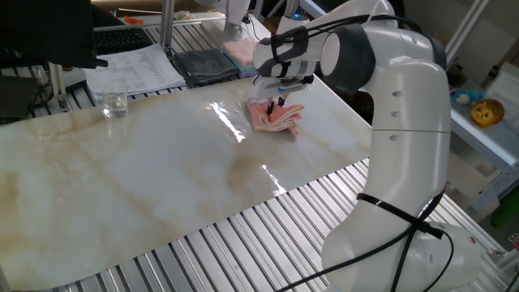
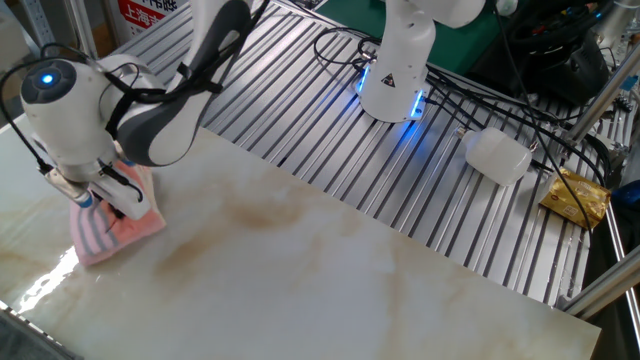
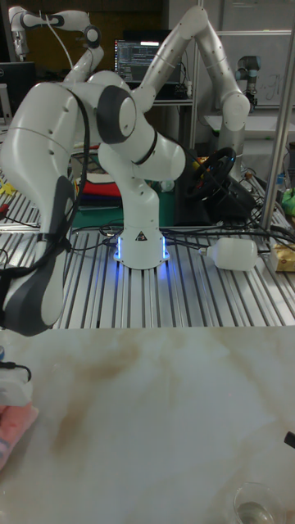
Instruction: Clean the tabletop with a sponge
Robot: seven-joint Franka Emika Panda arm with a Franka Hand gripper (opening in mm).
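The salmon-pink sponge (image 1: 276,117) with grey-and-white stripes along one edge (image 2: 97,230) lies flat on the cream marble tabletop (image 1: 146,178), near its far right edge. My gripper (image 1: 280,101) points straight down and is shut on the sponge's top folds, pressing it against the slab. In the other fixed view the gripper (image 2: 104,193) sits at the far left of the tabletop (image 2: 330,280). In the tall fixed view only a pink corner of the sponge (image 3: 15,430) shows at the left edge.
A dark grey folded cloth (image 1: 203,63) and papers (image 1: 134,69) lie behind the slab. A glass (image 1: 114,103) stands at the slab's far left. Ribbed metal slats (image 2: 400,160) surround the slab, with a white bottle (image 2: 498,155) and a second robot base (image 2: 397,60) on them.
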